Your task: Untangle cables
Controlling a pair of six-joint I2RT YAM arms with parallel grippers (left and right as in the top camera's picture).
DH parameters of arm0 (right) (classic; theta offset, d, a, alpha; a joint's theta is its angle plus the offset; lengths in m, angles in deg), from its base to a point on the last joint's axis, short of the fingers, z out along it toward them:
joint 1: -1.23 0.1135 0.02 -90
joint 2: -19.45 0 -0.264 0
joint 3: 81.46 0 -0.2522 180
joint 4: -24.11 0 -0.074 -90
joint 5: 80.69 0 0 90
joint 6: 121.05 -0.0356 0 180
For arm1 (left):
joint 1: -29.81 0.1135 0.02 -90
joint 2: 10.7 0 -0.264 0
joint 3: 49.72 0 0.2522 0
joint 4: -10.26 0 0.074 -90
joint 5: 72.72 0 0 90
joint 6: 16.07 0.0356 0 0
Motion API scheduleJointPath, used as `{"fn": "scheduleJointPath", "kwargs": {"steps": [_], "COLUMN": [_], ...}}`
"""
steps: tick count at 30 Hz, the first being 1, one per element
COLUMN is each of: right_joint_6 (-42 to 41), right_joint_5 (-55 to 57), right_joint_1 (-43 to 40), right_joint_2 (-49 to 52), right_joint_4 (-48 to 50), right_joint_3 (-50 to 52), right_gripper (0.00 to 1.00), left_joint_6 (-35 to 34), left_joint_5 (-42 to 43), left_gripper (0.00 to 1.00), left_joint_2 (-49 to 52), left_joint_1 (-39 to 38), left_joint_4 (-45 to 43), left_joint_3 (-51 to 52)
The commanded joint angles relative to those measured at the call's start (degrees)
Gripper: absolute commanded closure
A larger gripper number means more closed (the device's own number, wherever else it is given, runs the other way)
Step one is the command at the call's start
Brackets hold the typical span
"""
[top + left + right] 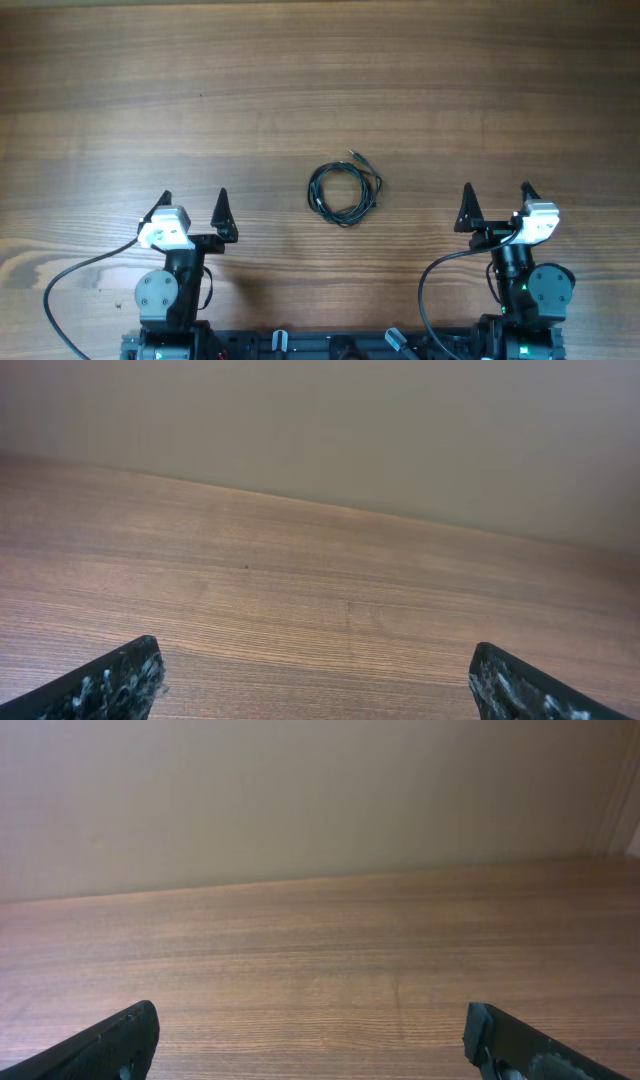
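The cables (pixel 345 192) are thin black wires wound in one small coil on the wooden table, with a tiny plug end sticking out at its upper right. They show only in the overhead view, midway between the arms. My left gripper (pixel 193 203) is open and empty, well to the left of the coil. My right gripper (pixel 497 197) is open and empty, well to the right of it. In the left wrist view the open jaws (pixel 315 675) frame bare wood. In the right wrist view the open jaws (pixel 310 1035) also frame bare wood.
The wooden table (pixel 320 80) stretches far beyond the coil. A plain wall (pixel 400 430) stands behind the table's far edge. Thick black arm cables (pixel 80 275) loop beside both arm bases at the near edge.
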Motion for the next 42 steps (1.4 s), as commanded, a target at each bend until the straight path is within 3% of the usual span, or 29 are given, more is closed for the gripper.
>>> {"fn": "scheduleJointPath", "kwargs": {"steps": [1,15,18,24,29,34,42], "right_joint_6": [-0.9,-0.6,-1.7,-25.4,-28.2,-27.3,-21.6], "right_joint_5": [0.6,1.9,1.2,-5.8,-20.0,-25.9,-33.6], "right_joint_1": [-0.3,-0.3,-0.3,-0.3,-0.3,-0.3,-0.3], "right_joint_2": [0.0,0.0,0.0,0.0,0.0,0.0,7.1], "right_joint_4": [0.2,0.2,0.1,0.8,0.9,-7.7,-25.1], "right_joint_3": [0.2,0.2,0.2,0.2,-0.4,-5.7,-27.8], "right_gripper": [0.0,0.0,0.0,0.0,0.0,0.01,0.0], "left_joint_6": [0.3,0.0,-3.8,-15.0,-15.4,-15.1,-13.3], "left_joint_5": [-0.7,-0.2,3.4,13.1,21.6,24.8,28.4], "left_gripper": [0.0,0.0,0.0,0.0,0.0,0.0,0.0], "left_joint_2": [-0.5,-0.5,-0.4,-0.4,0.7,5.9,24.3], "left_joint_1": [0.3,0.3,0.3,0.3,-0.1,-0.1,-1.7], "left_joint_4": [0.3,0.3,0.2,-0.8,-0.5,4.5,14.6], "left_joint_3": [0.2,0.2,0.2,0.2,-0.5,-7.1,-30.1]}}
